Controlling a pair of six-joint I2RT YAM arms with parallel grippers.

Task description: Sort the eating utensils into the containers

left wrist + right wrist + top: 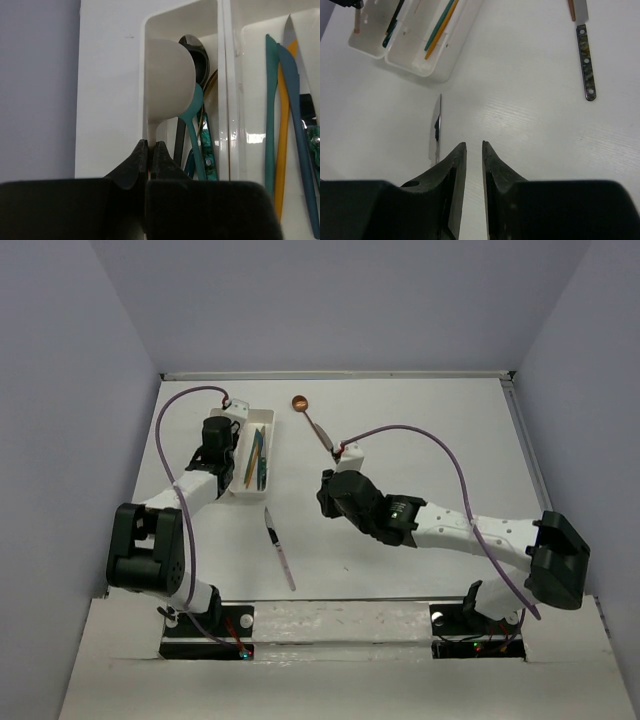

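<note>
From above, hold left end effector (222,430) over narrow white plastic trays (266,435) at ten o'clock; at its wrist, lower beige plastic spoon (167,80), clenched by its handle, into left tray (160,22) before releasing; at right wrist, save parted, empty right end effector (470,150) for silver knife (436,132) at ten o'clock.

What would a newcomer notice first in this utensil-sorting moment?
The left gripper is shut on the handle of a beige spoon, holding it over the left of two white trays that already hold teal, orange and dark utensils. A knife lies loose on the table on the near side of the trays, a copper spoon lies toward the far edge, and the right gripper hovers empty.
</note>
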